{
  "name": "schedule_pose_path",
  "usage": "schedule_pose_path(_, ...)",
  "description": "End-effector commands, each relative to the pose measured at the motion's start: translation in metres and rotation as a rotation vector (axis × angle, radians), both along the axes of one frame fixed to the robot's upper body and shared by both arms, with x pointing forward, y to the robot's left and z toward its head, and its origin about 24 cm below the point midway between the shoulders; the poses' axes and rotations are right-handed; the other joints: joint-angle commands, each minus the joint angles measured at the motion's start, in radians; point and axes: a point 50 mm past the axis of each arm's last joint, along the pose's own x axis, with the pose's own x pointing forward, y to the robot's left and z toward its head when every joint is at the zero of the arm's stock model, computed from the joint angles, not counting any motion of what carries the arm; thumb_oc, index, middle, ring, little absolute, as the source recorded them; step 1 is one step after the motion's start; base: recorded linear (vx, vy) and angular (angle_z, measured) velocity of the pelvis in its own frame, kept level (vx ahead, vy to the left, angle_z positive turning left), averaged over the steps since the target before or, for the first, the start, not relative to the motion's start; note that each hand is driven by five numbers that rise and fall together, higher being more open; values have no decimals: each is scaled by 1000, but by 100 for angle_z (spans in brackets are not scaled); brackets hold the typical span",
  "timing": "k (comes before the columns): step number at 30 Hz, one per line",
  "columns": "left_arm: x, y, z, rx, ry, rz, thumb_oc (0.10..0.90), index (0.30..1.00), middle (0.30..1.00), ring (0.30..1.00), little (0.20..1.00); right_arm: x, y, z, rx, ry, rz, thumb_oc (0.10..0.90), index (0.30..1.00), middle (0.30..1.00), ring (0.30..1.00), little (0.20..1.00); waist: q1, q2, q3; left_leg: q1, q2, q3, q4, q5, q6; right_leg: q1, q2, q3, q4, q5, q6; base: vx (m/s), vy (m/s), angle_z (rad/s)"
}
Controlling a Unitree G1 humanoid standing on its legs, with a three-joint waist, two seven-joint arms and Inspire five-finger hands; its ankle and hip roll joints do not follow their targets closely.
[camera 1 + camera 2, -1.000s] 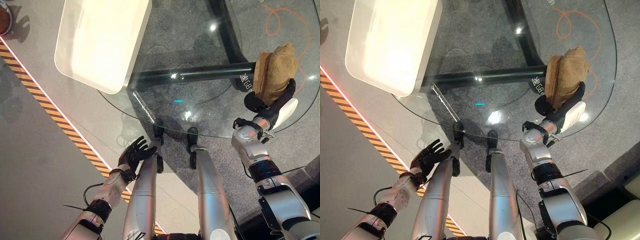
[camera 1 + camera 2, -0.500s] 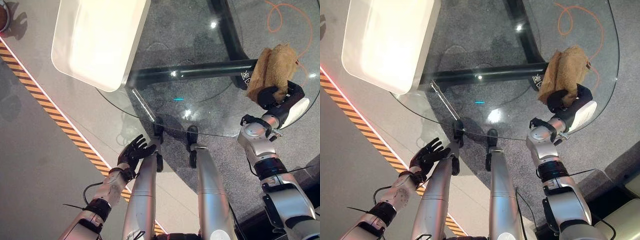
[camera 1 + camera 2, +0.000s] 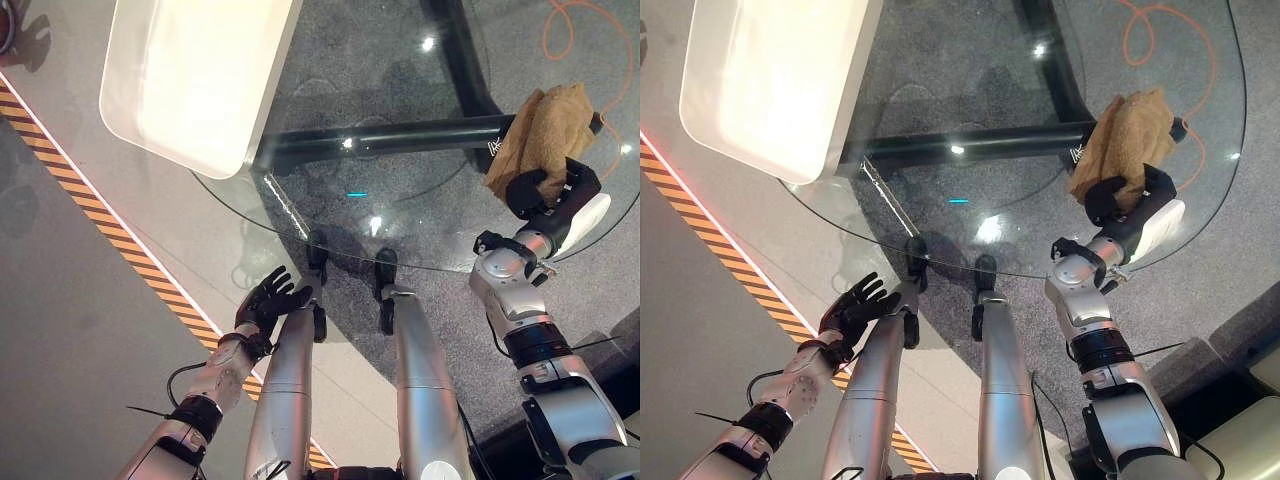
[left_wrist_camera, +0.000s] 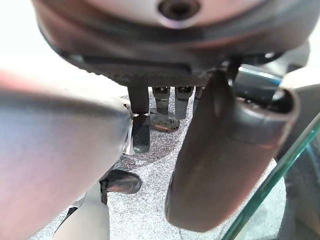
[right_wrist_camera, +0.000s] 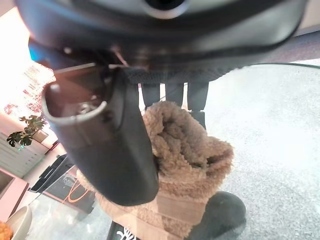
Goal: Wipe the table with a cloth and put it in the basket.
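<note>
Cloth point(image 3: 546, 138) has slid leftward on glass table point(image 3: 400, 230); right robot hand point(image 3: 545, 190) grips it.

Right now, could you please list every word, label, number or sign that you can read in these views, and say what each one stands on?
No text here can be read.
White print on the black bar under the glass table, right beside the cloth: too small to read.
</note>
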Motion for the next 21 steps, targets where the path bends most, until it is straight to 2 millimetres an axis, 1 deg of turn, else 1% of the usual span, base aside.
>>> schedule_pose_path(1,-45,-65,-41,-135,175,-158,800,900,900,900,900,-8,24,37,-106,-185,110,100,300,300,300,200,18,2,-15,-29,-46,37,206,-211,58,-15,54,2,-178,192,32,5,38,0)
schedule_pose_path(5,-44,-67,-41,-142,169,-155,800,900,900,900,900,-4,34,42,-124,-186,165,100,300,300,300,200,23,5,-15,-36,-49,37,203,-211,61,-25,54,2,-178,194,33,25,55,-1)
schedule_pose_path(6,-50,-67,-45,-143,188,-153,800,900,900,900,900,-4,37,36,-128,-163,181,100,300,300,300,200,28,8,-15,-3,-48,31,211,-242,58,5,57,3,-165,163,38,63,55,0)
schedule_pose_path(9,-48,-69,-44,-149,180,-151,800,900,900,900,900,-1,48,38,-151,-155,255,100,300,300,300,200,31,11,-15,-9,-49,32,210,-240,58,-1,57,1,-164,163,37,24,47,2)
schedule_pose_path(11,-48,-70,-44,-153,178,-150,800,900,900,900,900,1,59,38,-187,-144,337,100,300,300,300,200,33,12,-15,-12,-49,31,208,-239,57,-6,56,0,-162,162,37,-15,32,2)
schedule_pose_path(12,-42,-70,-40,-153,158,-150,800,900,900,900,900,2,62,45,-200,-158,355,100,300,300,300,200,31,11,-15,-46,-51,37,200,-207,60,-37,53,-2,-174,192,32,11,31,2)
schedule_pose_path(13,-48,-71,-44,-157,176,-151,800,900,900,900,900,2,68,37,-226,-117,391,100,300,300,300,200,34,13,-15,-14,-51,30,208,-237,56,-8,56,0,-161,161,36,10,31,3)
schedule_pose_path(17,-48,-73,-43,-166,167,-160,800,900,900,900,900,4,85,27,-279,-48,510,100,300,300,300,200,39,16,-15,-18,-52,28,205,-235,56,-12,52,-5,-160,159,35,15,9,1)
schedule_pose_path(19,-48,-73,-43,-166,166,-161,800,900,900,900,900,4,88,27,-282,-44,529,100,300,300,300,200,39,17,-15,-19,-52,27,205,-234,56,-13,52,-5,-161,159,35,-2,7,-3)
schedule_pose_path(20,-47,-74,-42,-167,160,-166,800,900,900,900,900,3,102,22,-298,-33,629,100,300,300,300,200,39,17,-15,-25,-53,27,203,-230,55,-18,51,-6,-162,159,35,-3,15,-10)
schedule_pose_path(21,-47,-76,-41,-168,158,-168,800,900,900,900,900,2,107,21,-305,-31,663,100,300,300,300,200,40,18,-15,-26,-54,26,202,-229,54,-20,51,-6,-162,159,35,-3,15,-10)
